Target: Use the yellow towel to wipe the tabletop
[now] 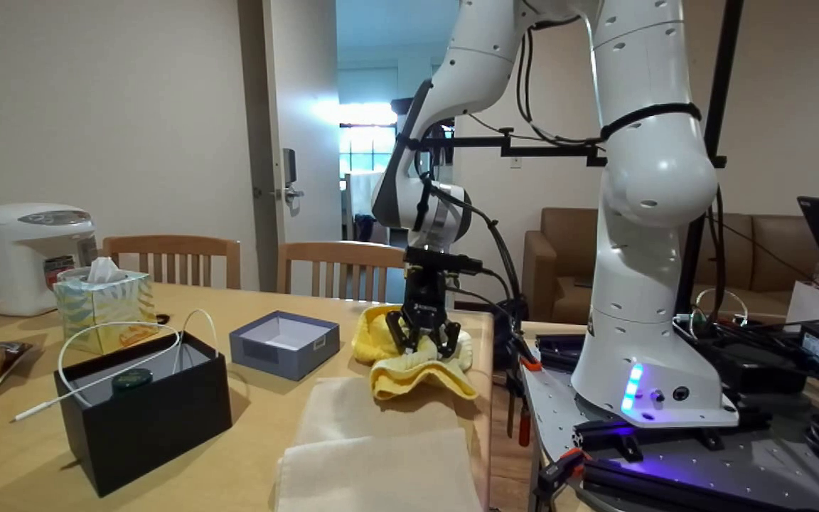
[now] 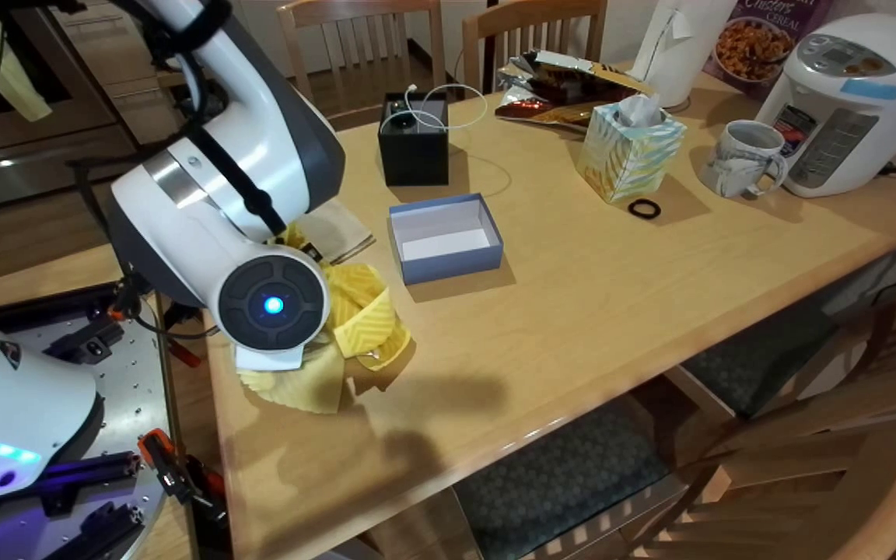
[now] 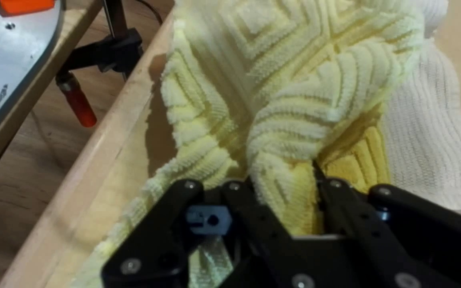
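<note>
Evidently, the gripper (image 1: 424, 346), jaws nearly closed, is clamping a fold of the yellow towel (image 1: 408, 380) at three o'clock from the blue-grey box (image 1: 271, 358) in an exterior view. Grasping is looking finished; some wiping of the tabletop (image 1: 257, 434) is probably remaining.

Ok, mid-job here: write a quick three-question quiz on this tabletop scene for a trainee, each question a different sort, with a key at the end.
1. Multiple choice: In an exterior view, what stands on the tabletop between the tissue box and the hot-water dispenser?
A) a laptop
B) a patterned mug
C) a black box

2. True or false: The blue-grey box is open at the top.

3. Fill in the blank: The hand is closed on a fold of the ____.

Key:
1. B
2. True
3. yellow towel
</note>
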You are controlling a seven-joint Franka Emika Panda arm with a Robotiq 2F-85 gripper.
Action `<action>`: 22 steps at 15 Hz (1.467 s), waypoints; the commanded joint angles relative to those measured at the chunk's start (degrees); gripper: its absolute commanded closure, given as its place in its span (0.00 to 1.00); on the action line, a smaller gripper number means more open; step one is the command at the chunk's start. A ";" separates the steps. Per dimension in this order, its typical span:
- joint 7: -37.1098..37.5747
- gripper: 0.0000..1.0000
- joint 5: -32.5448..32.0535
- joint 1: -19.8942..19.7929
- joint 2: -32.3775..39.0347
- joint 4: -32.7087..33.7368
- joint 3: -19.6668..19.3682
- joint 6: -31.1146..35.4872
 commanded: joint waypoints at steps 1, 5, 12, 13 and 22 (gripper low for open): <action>-1.87 0.91 0.09 2.14 -1.35 -1.51 1.18 2.11; 8.70 0.91 -10.75 4.89 -7.79 -4.87 -0.05 10.23; 38.39 0.91 -36.21 5.49 -11.94 -6.00 1.88 19.33; 42.83 0.91 -40.44 5.15 -12.04 -5.66 1.61 19.57; 61.14 0.80 -56.85 3.18 -22.20 -5.74 2.91 7.58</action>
